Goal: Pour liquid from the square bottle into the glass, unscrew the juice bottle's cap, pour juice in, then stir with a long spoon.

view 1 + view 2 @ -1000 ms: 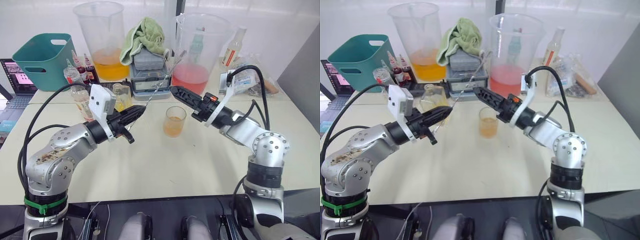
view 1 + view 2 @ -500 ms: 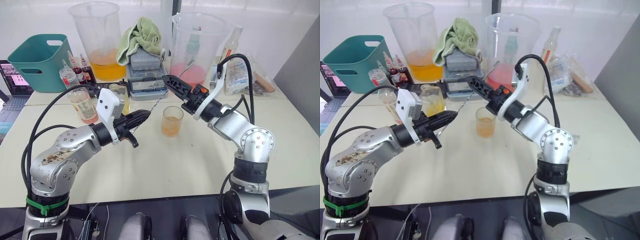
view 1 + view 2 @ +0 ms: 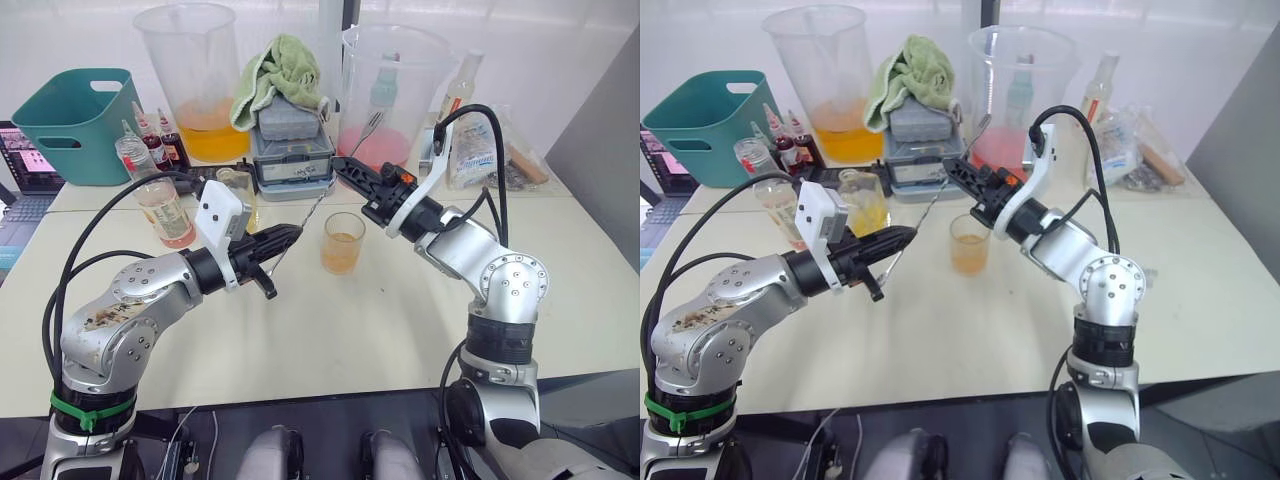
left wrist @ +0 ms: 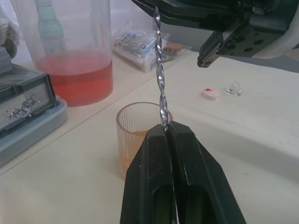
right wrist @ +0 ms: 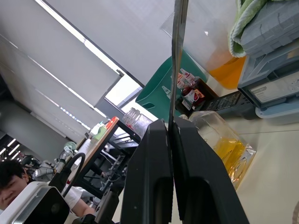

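Observation:
A ribbed glass (image 3: 343, 243) with orange liquid stands mid-table. Above and left of it, a long spoon (image 3: 318, 203) with a twisted shaft slants up toward the back. My left gripper (image 3: 295, 233) is shut on its lower end (image 4: 161, 84). My right gripper (image 3: 340, 165) is shut on the shaft higher up, the spoon (image 5: 177, 46) rising from between its fingers. The square bottle (image 3: 865, 205) with yellow liquid stands behind my left gripper. The juice bottle (image 3: 163, 205), pinkish inside, stands further left. A small white cap (image 4: 211, 94) lies on the table.
Along the back stand a teal basket (image 3: 75, 110), a jug of orange liquid (image 3: 200, 80), grey boxes under a green towel (image 3: 290, 120), a jug of pink liquid (image 3: 390, 100) and plastic bags (image 3: 485, 155). Small dropper bottles (image 3: 165, 135) and a laptop (image 3: 30, 160) sit at the left.
My right gripper has moved left to the spoon's shaft and closed on it. My left gripper has kept its hold on the lower end. The camera has shifted a little.

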### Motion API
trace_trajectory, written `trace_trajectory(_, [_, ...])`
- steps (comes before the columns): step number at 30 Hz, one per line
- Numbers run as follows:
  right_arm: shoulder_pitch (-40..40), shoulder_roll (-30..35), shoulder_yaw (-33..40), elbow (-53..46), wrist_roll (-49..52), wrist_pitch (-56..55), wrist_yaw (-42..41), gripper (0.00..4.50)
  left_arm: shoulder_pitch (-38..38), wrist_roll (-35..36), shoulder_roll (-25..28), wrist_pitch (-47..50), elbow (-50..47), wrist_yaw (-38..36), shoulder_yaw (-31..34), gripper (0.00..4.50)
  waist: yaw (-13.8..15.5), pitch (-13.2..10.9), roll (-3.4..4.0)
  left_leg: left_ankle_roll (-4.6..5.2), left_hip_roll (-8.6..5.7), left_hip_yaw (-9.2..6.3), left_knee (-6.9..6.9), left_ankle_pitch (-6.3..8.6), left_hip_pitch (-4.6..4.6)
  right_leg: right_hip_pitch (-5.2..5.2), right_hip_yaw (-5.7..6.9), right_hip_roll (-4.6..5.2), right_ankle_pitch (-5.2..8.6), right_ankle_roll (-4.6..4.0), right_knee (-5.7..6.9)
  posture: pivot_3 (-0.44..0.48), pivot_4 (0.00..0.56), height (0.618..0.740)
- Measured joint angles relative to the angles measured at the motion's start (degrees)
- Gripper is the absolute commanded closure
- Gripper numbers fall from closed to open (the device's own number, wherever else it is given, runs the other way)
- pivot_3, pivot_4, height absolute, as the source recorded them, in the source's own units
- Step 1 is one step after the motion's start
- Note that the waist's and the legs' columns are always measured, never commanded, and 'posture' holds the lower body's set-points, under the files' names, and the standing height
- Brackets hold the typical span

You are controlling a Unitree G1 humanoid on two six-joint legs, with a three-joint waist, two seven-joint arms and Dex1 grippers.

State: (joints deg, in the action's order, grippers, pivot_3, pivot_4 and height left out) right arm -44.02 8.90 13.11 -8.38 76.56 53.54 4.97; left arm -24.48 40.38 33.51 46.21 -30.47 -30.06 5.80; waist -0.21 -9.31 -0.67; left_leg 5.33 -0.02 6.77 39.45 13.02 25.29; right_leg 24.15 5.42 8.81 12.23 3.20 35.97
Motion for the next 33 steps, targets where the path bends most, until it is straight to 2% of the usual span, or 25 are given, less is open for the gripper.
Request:
trace_trajectory(3, [0.0, 0.89, -0.27, 0.0, -0.01, 0.0, -1.02, 4.47, 0.0, 0.33, 0.0, 0.0, 0.01, -0.04, 0.07, 4.5, -0.02, 0.0, 0.0, 0.0, 0.0, 0.0, -0.02, 0.0, 0.0, 0.0, 0.0, 0.0, 0.0, 0.0, -0.01, 0.0, 0.15, 0.739])
trace_trajectory(4, [0.0, 1.31, -0.39, 0.0, -0.03, 0.0, -1.37, 4.5, 0.0, 0.51, 0.0, 0.0, 0.04, -0.13, 0.18, 3.87, -0.02, 0.0, 0.0, 0.0, 0.0, 0.0, -0.02, 0.0, 0.0, 0.0, 0.0, 0.0, 0.0, 0.0, -0.01, 0.0, 0.15, 0.739])
trace_trajectory(6, [-0.02, 2.83, -0.24, 0.42, -0.98, -0.1, -2.08, 4.5, 0.01, 0.76, 0.07, -0.01, 0.21, -0.35, 1.63, 3.35, -0.02, 0.0, 0.0, 0.0, 0.0, -0.01, -0.02, 0.0, 0.0, 0.0, 0.0, 0.0, 0.0, 0.0, -0.02, 0.0, 0.15, 0.739])
trace_trajectory(10, [-2.61, 7.32, 0.39, 3.44, -4.19, -0.75, -6.36, 4.5, 0.58, 1.85, 1.13, -0.11, 0.61, -1.48, 4.95, 1.94, -0.12, 0.0, 0.0, 0.0, 0.0, 0.01, -0.05, -0.01, 0.0, 0.01, -0.01, 0.0, 0.0, 0.0, -0.05, 0.0, 0.15, 0.739])
trace_trajectory(16, [-14.33, 19.27, -0.98, 11.57, -14.28, -4.1, -21.08, 4.5, 5.43, 2.58, 3.84, -2.43, 1.61, -5.27, 9.3, 0.02, -0.38, -0.01, 0.01, 0.01, 0.0, 0.05, -0.15, -0.01, 0.0, 0.03, -0.03, -0.01, 0.02, -0.02, -0.13, 0.0, 0.15, 0.739])
trace_trajectory(19, [-18.77, 23.87, -2.16, 14.79, -20.27, -6.67, -28.34, 4.5, 9.5, 2.49, 4.75, -4.06, 1.68, -7.51, 10.26, 0.02, -0.38, -0.01, 0.01, 0.01, 0.03, 0.05, -0.22, -0.01, -0.01, 0.03, -0.02, -0.01, 0.02, -0.03, -0.17, 0.0, 0.15, 0.739])
trace_trajectory(24, [-17.75, 24.08, -7.8, 15.85, -28.67, -10.0, -36.35, 4.5, 12.28, 1.49, 4.77, -6.6, 1.41, -8.86, 9.74, 0.02, -0.44, 0.0, 0.0, 0.0, 0.04, 0.08, -0.22, -0.01, -0.01, 0.01, -0.03, 0.0, 0.02, -0.03, -0.17, 0.0, 0.15, 0.739])
trace_trajectory(33, [-15.23, 20.68, -10.19, 15.66, -35.63, -12.39, -40.61, 4.5, 14.14, 0.36, 4.75, -7.49, -0.17, -8.68, 8.27, 0.02, -0.32, -0.01, 0.0, -0.01, 0.04, 0.05, -0.22, -0.01, 0.0, 0.03, -0.02, 0.03, 0.01, -0.03, -0.15, 0.0, 0.15, 0.739])
